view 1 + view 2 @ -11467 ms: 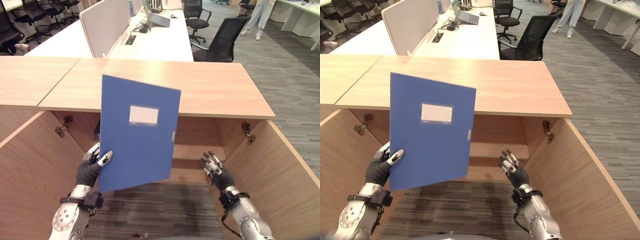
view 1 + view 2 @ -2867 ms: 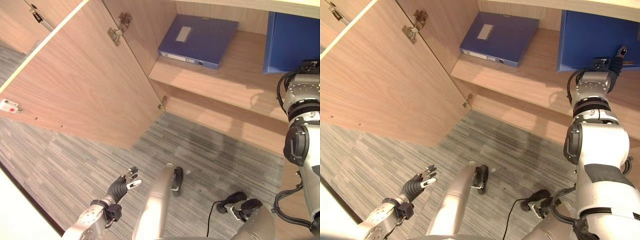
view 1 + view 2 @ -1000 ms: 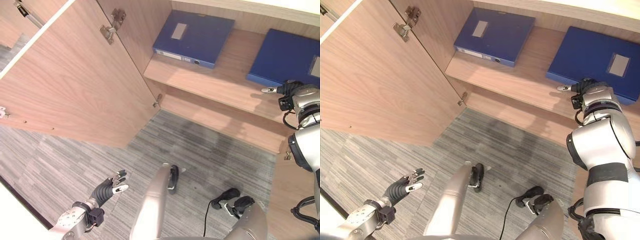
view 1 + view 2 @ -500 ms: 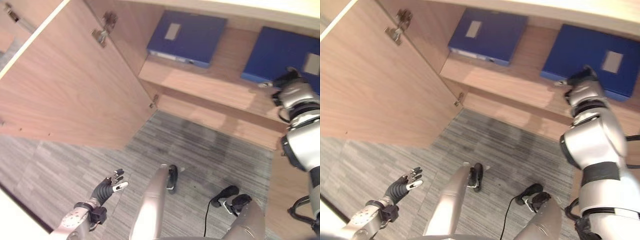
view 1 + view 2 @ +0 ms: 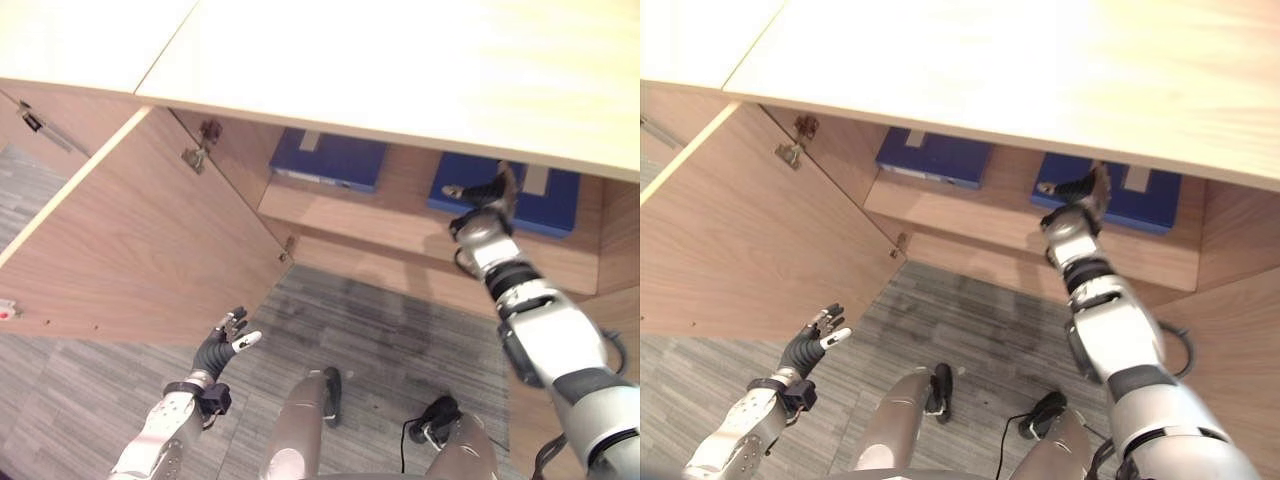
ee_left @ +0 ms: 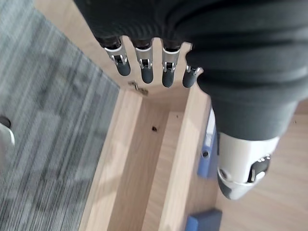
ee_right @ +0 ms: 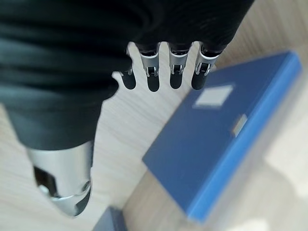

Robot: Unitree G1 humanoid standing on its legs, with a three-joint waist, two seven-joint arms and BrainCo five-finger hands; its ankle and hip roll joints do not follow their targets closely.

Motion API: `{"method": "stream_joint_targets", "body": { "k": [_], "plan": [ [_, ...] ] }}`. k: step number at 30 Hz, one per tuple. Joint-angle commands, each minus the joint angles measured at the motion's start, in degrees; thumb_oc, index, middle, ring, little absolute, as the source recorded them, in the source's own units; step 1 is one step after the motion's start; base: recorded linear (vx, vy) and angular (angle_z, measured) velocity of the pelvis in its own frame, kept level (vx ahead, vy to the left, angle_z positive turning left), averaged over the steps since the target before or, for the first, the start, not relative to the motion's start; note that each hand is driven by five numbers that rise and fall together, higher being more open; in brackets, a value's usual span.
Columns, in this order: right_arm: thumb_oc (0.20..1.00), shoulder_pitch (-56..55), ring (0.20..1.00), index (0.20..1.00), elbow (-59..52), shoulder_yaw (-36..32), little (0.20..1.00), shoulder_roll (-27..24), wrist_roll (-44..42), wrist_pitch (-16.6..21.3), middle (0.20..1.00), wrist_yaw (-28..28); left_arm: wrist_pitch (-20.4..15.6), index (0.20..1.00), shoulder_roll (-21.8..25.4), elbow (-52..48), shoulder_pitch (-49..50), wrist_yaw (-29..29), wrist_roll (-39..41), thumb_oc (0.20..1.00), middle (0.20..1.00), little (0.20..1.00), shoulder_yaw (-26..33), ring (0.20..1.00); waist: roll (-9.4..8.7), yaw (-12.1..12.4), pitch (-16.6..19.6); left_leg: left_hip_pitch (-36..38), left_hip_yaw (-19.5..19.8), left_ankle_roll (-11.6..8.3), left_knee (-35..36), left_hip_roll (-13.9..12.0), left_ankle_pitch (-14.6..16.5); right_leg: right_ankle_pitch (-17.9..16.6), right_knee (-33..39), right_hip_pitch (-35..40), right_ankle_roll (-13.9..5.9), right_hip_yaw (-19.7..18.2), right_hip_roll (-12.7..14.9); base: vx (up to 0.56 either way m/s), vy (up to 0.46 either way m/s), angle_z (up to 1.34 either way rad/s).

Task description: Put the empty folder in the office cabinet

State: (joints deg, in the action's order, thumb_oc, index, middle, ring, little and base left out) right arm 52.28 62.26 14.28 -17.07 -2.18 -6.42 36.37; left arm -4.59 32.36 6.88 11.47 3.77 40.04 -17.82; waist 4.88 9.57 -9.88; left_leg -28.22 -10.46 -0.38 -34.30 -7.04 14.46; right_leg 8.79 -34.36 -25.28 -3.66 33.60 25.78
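At far left we see the open cabinet door (image 5: 130,240), a flat slab of pale wood grain with a light edge band, swung wide toward us; a metal hinge (image 5: 196,155) sits where it meets the cabinet side. Below it lies ribbed grey carpet (image 5: 400,330) with fine stripes.

The left hand (image 5: 221,343) hangs low over that carpet, well apart from the cabinet, fingers straight and spread, holding nothing. Its wrist view confirms it: the fingertips (image 6: 144,73) stand in a loose row with wood, carpet and the blue folders past them.

Moving right, the shelf (image 5: 400,215) is smooth light wood with a straight front edge. A blue folder (image 5: 335,158) lies flat at its left part, a thin rectangular slab with a pale label. A stretch of bare shelf separates it from the second blue folder (image 5: 560,200), also flat, at the right part of the shelf near the cabinet's right wall (image 5: 618,240).

The right hand (image 5: 485,195) is raised at the shelf's front, just beside this second folder's near left corner. In the wrist view its fingers (image 7: 153,72) are straight and relaxed, gripping nothing, and the folder (image 7: 226,144) lies apart from them, its matte blue cover and pale label plain to see.

Overhead, the pale desktop (image 5: 400,70) juts out past the shelf opening.
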Motion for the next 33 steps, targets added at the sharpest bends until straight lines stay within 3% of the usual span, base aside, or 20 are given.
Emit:
{"method": "stream_joint_targets", "body": {
  "k": [1, 4, 6, 7, 9, 10, 11, 12, 13, 15, 19, 21, 24, 26, 27, 28, 29, 30, 32, 33],
  "plan": [
    [1.000, -1.8, 1.000, 1.000, -5.4, -0.8, 1.000, 1.5, 2.9, 2.6, 1.000, 1.6, -3.1, 1.000, 1.7, -3.8, 1.6, 1.2, 0.1, 1.000, 1.000, 1.000, 0.6, 1.000, -1.93, 0.2, -2.0, 3.7, 0.9, -1.21, 4.0, -3.0, -1.5, -9.0, 13.5, 12.0, -8.20, 0.2, 1.3, 0.07, -0.025, -0.13],
    [1.000, -8.7, 1.000, 1.000, -7.5, 1.6, 1.000, 5.3, 0.7, 4.7, 1.000, -4.3, -2.8, 1.000, 0.5, -2.5, 2.2, 1.5, -0.9, 1.000, 1.000, 1.000, 1.7, 1.000, -3.51, -1.5, -1.3, 10.7, -0.8, -2.11, 10.1, -3.8, -3.8, -10.3, 18.1, 16.4, -8.39, 0.3, -1.0, 0.08, -0.038, -0.20],
    [1.000, -14.9, 1.000, 1.000, -6.3, 5.1, 1.000, 8.5, -2.9, 5.9, 1.000, -11.1, -0.8, 1.000, -2.3, 6.7, 1.7, 1.1, -3.4, 1.000, 1.000, 1.000, 2.0, 1.000, -4.97, -3.1, 0.0, 15.9, -2.9, -2.93, 16.7, -4.5, -7.0, -11.1, 22.1, 18.3, -8.27, 0.2, -3.6, 0.06, -0.057, -0.32],
    [1.000, -15.0, 1.000, 1.000, -6.3, 5.2, 1.000, 8.5, -2.9, 6.0, 1.000, -11.2, -1.0, 1.000, -2.5, 7.0, 1.6, 1.0, -3.5, 1.000, 1.000, 1.000, 2.0, 1.000, -4.95, -3.1, 0.0, 16.2, -3.0, -2.99, 17.2, -4.4, -7.2, -11.1, 22.3, 18.4, -8.25, 0.1, -3.7, 0.06, -0.043, -0.45],
    [1.000, -19.7, 1.000, 1.000, -3.9, 7.4, 1.000, 9.7, -4.5, 6.3, 1.000, -16.0, 0.8, 1.000, -5.8, 18.2, 0.4, -0.1, -6.9, 1.000, 1.000, 1.000, 2.0, 1.000, -5.57, -4.4, 1.6, 19.6, -4.6, -4.28, 23.9, -4.7, -11.7, -11.7, 25.4, 18.9, -8.02, 0.0, -6.5, 0.07, -0.072, -0.53],
    [1.000, -23.9, 1.000, 1.000, -1.8, 7.8, 1.000, 10.4, -8.0, 6.4, 1.000, -19.7, 3.0, 1.000, -10.5, 33.6, -2.0, -1.4, -10.6, 1.000, 1.000, 1.000, 2.3, 1.000, -6.35, -5.7, 4.1, 22.4, -6.5, -5.90, 32.3, -5.5, -16.9, -12.2, 29.9, 19.4, -8.00, -0.1, -10.5, 0.08, -0.169, -0.41],
    [1.000, -25.4, 1.000, 1.000, -0.6, 8.8, 1.000, 10.8, -8.2, 6.4, 1.000, -21.0, 3.6, 1.000, -13.3, 42.7, -3.7, -1.6, -12.7, 1.000, 1.000, 1.000, 3.2, 1.000, -6.72, -6.2, 5.3, 23.4, -7.4, -6.58, 36.1, -6.2, -19.3, -12.2, 32.0, 19.5, -7.75, -0.1, -12.7, 0.06, -0.164, -0.41],
    [1.000, -25.4, 1.000, 1.000, -0.6, 8.9, 1.000, 10.6, -8.2, 6.5, 1.000, -21.0, 3.2, 1.000, -13.6, 43.4, -4.1, -1.7, -12.8, 1.000, 1.000, 1.000, 3.2, 1.000, -6.54, -6.2, 5.4, 23.7, -7.5, -6.69, 36.7, -6.2, -19.7, -12.3, 32.3, 19.6, -7.65, -0.1, -12.9, 0.03, -0.140, -0.27],
    [1.000, -26.9, 1.000, 1.000, 0.7, 9.0, 1.000, 10.9, -8.8, 6.4, 1.000, -22.1, 4.3, 1.000, -15.7, 51.0, -5.7, -1.6, -15.1, 1.000, 1.000, 1.000, 4.3, 1.000, -7.17, -6.9, 6.6, 23.9, -8.2, -7.12, 38.8, -6.7, -21.0, -12.1, 34.1, 19.5, -7.24, -0.2, -14.6, 0.03, -0.146, -0.32],
    [1.000, -29.4, 1.000, 1.000, 5.3, 7.2, 1.000, 11.6, -12.0, 6.0, 1.000, -24.5, 4.7, 1.000, -19.2, 65.1, -9.0, -1.1, -21.0, 1.000, 1.000, 1.000, 7.7, 1.000, -8.20, -7.9, 8.8, 23.0, -9.3, -8.13, 39.3, -7.6, -21.0, -12.2, 37.5, 19.5, -6.37, -0.5, -17.3, 0.04, -0.187, -0.14],
    [1.000, -33.0, 1.000, 1.000, 10.9, 3.2, 1.000, 11.8, -18.2, 6.3, 1.000, -26.7, 5.6, 1.000, -20.8, 72.8, -9.3, -2.0, -25.0, 1.000, 1.000, 1.000, 12.0, 1.000, -8.50, -7.7, 10.5, 24.3, -10.5, -8.67, 39.3, -8.4, -21.6, -11.7, 39.4, 20.3, -5.61, -1.5, -19.2, 0.06, -0.123, -0.17],
    [1.000, -36.4, 1.000, 1.000, 17.4, -2.8, 1.000, 11.0, -25.5, 6.2, 1.000, -29.9, 5.7, 1.000, -21.0, 74.6, -8.1, -3.8, -20.6, 1.000, 1.000, 1.000, 17.5, 1.000, -8.27, -7.1, 11.5, 27.0, -11.2, -8.56, 38.5, -9.1, -21.0, -10.2, 39.4, 21.4, -4.40, -3.5, -20.4, 0.15, -0.193, -0.18],
    [1.000, -37.1, 1.000, 1.000, 19.1, -5.4, 1.000, 10.8, -29.3, 6.5, 1.000, -31.0, 6.2, 1.000, -20.7, 76.7, -7.6, -3.6, -18.1, 1.000, 1.000, 1.000, 20.8, 1.000, -8.77, -6.3, 10.6, 26.8, -10.8, -8.39, 31.2, -10.4, -19.7, -9.1, 39.4, 22.6, -3.05, -5.7, -21.8, 0.07, -0.162, -0.41],
    [1.000, -37.8, 1.000, 1.000, 19.0, -3.4, 1.000, 11.0, -25.7, 6.7, 1.000, -31.0, 6.2, 1.000, -20.3, 77.1, -8.2, -3.4, -18.8, 1.000, 1.000, 1.000, 20.6, 1.000, -9.38, -5.4, 9.5, 25.7, -8.0, -7.73, 24.4, -10.6, -18.9, -8.6, 39.4, 23.2, -2.06, -7.5, -22.8, 0.02, -0.133, -0.80],
    [1.000, -38.4, 1.000, 1.000, 18.6, -2.4, 1.000, 10.8, -23.7, 6.5, 1.000, -31.1, 5.8, 1.000, -20.1, 76.4, -8.6, -3.2, -18.8, 1.000, 1.000, 1.000, 19.9, 1.000, -9.79, -4.8, 8.8, 24.5, -5.1, -6.93, 21.2, -9.9, -18.4, -8.4, 39.4, 23.5, -1.66, -8.4, -23.1, -0.02, -0.086, -0.85],
    [1.000, -39.0, 1.000, 1.000, 18.2, -1.3, 1.000, 10.5, -22.3, 6.5, 1.000, -31.4, 5.3, 1.000, -20.1, 75.7, -8.9, -3.1, -18.7, 1.000, 1.000, 1.000, 18.9, 1.000, -10.33, -4.1, 8.0, 22.1, -1.1, -5.57, 18.5, -7.5, -16.5, -8.4, 39.4, 23.5, -1.50, -9.8, -23.1, -0.03, -0.042, -0.65],
    [1.000, -39.1, 1.000, 1.000, 18.2, -1.3, 1.000, 10.5, -22.2, 6.4, 1.000, -31.4, 5.3, 1.000, -20.1, 75.6, -8.9, -3.0, -18.7, 1.000, 1.000, 1.000, 18.8, 1.000, -10.25, -4.2, 8.1, 21.8, -0.9, -5.51, 18.1, -7.5, -16.2, -8.3, 39.4, 23.5, -1.53, -9.7, -23.2, -0.09, 0.009, -0.67],
    [1.000, -40.1, 1.000, 1.000, 17.5, -0.3, 1.000, 9.7, -20.9, 6.6, 1.000, -32.2, 4.5, 1.000, -20.5, 74.2, -10.2, -2.8, -19.1, 1.000, 1.000, 1.000, 16.0, 1.000, -11.96, -3.3, 6.8, 16.9, 6.8, -2.50, 16.8, 1.1, -11.0, -9.3, 39.4, 22.8, -1.41, -12.6, -22.1, -0.08, 0.060, -0.79],
    [1.000, -40.0, 1.000, 1.000, 17.4, 0.4, 1.000, 9.3, -20.2, 6.7, 1.000, -32.9, 3.6, 1.000, -21.0, 73.6, -11.4, -2.5, -19.8, 1.000, 1.000, 1.000, 13.5, 1.000, -11.61, -2.8, 6.3, 14.9, 13.3, -2.07, 18.3, 7.6, -9.5, -9.8, 39.4, 22.6, -1.87, -15.7, -22.9, -0.08, 0.113, -1.02],
    [1.000, -40.3, 1.000, 1.000, 17.2, 0.5, 1.000, 8.9, -20.1, 6.9, 1.000, -33.2, 3.4, 1.000, -21.3, 73.2, -11.7, -2.6, -20.1, 1.000, 1.000, 1.000, 12.6, 1.000, -10.87, -2.9, 6.2, 15.3, 14.4, -1.73, 20.5, 9.2, -9.6, -9.9, 39.4, 22.5, -1.99, -16.9, -23.7, -0.05, 0.136, -1.06]
  ]
}}
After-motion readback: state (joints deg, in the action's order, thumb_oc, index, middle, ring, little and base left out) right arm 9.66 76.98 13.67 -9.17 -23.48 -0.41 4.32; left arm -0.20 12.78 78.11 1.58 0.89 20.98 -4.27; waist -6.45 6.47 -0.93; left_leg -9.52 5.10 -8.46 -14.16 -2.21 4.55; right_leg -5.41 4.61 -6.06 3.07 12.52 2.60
